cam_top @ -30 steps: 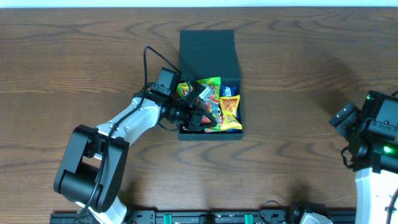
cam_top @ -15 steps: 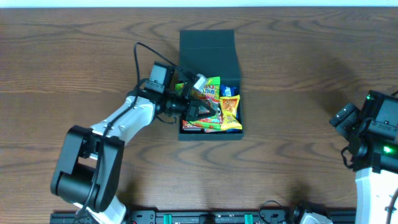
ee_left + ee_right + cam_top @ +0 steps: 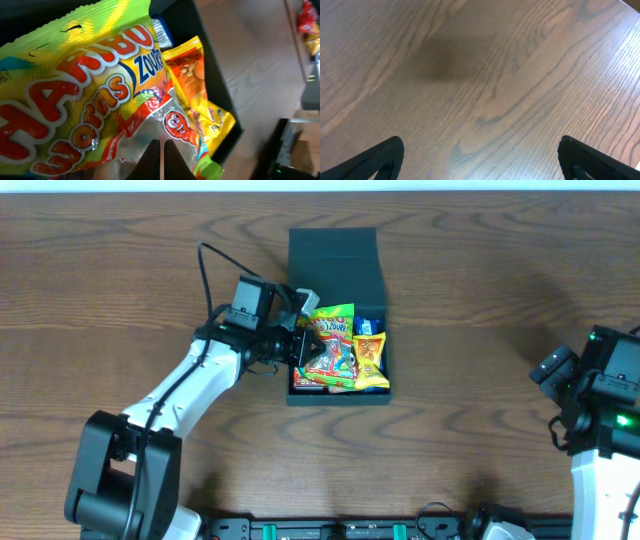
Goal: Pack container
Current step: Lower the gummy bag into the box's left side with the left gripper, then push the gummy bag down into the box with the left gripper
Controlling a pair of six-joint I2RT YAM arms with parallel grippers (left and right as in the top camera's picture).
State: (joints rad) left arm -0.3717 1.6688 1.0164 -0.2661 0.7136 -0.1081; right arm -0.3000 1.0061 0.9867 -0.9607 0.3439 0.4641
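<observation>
Left gripper (image 3: 160,159): fingers pinching shut, empty, hovering over bag (image 3: 80,95) in box (image 3: 338,398).
Right gripper (image 3: 480,150): fingers standing wide, empty.
Risk: shut tips possibly snagging the bag, dragging it out.

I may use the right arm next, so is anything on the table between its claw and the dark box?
Nothing visible: only open wooden table lies between the open right claw and the container.
</observation>
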